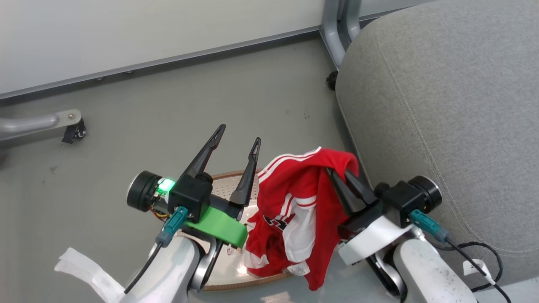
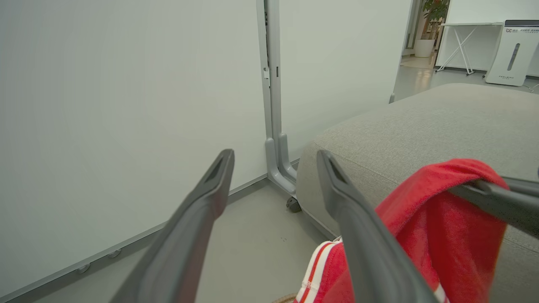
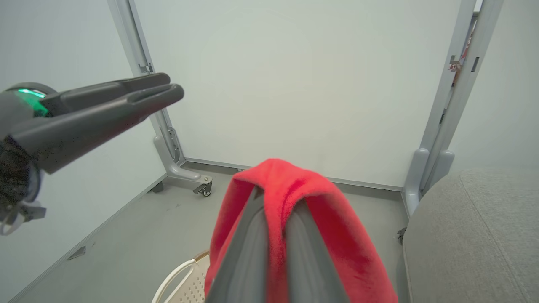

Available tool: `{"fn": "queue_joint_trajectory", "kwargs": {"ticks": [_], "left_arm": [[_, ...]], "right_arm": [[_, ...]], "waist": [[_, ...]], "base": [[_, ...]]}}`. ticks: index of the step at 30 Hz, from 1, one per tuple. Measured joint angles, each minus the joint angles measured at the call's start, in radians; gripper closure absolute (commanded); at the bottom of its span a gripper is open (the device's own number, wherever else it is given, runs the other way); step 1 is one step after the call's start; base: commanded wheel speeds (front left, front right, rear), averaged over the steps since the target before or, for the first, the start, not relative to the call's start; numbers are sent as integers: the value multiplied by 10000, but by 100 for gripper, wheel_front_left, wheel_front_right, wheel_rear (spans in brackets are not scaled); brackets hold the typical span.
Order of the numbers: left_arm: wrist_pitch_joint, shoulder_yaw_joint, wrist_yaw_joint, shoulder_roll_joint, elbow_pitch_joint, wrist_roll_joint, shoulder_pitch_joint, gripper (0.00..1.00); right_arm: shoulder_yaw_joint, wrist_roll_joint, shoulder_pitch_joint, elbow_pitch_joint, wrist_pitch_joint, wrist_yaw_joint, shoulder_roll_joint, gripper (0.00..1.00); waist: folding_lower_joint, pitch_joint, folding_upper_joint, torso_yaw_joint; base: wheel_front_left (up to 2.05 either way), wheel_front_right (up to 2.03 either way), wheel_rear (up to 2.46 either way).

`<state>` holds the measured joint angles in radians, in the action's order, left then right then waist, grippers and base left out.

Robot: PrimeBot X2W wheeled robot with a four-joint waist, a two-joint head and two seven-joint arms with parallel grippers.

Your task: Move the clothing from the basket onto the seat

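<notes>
Best bet I reckon: lift high so the dangling hem clears the basket rim, then swing toward 2 o'clock over the seat before letting go. Left jaws are apart and empty, pointing 12 above the basket. Right jaws are clamped on the red clothing, tips toward 11.

**Open floor ahead, seat close on the right**

The floor between the basket and the wall is left bare, so passage is offered ahead and leftward. The right side is bounded by the seat, whose broad top lies free. A post is set at its far corner, and a castor leg juts in at far left. The basket's right half is screened by the clothing, hung from the pinched right gripper.
</notes>
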<state>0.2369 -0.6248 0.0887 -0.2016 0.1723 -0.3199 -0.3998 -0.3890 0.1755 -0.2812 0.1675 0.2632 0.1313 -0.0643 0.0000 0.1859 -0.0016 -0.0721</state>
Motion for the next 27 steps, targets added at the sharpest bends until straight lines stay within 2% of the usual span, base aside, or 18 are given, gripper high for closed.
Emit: {"fn": "queue_joint_trajectory", "kwargs": {"ticks": [4, 13, 19, 27], "left_arm": [[109, 82, -25, -52, 92, -82, 150, 0], [207, -19, -460, -393, 180, -21, 370, 0], [242, -435, -1024, -809, 209, 295, 440, 0], [255, -790, -1384, -1078, 140, 500, 816, 0]], "right_arm": [[360, 25, -31, -646, 0, 0, -71, 100], [1375, -13, 186, -2056, 0, 0, -157, 100], [2171, 33, 771, -2763, 0, 0, -29, 100], [2587, 92, 1563, -3296, 0, 0, 94, 100]], "waist": [[0, 171, 0, -278], [0, 623, 0, -1171], [0, 902, 0, -2009], [0, 1148, 0, -3247]], "base": [[0, 0, 0], [0, 0, 0], [0, 0, 0], [0, 0, 0]]}}
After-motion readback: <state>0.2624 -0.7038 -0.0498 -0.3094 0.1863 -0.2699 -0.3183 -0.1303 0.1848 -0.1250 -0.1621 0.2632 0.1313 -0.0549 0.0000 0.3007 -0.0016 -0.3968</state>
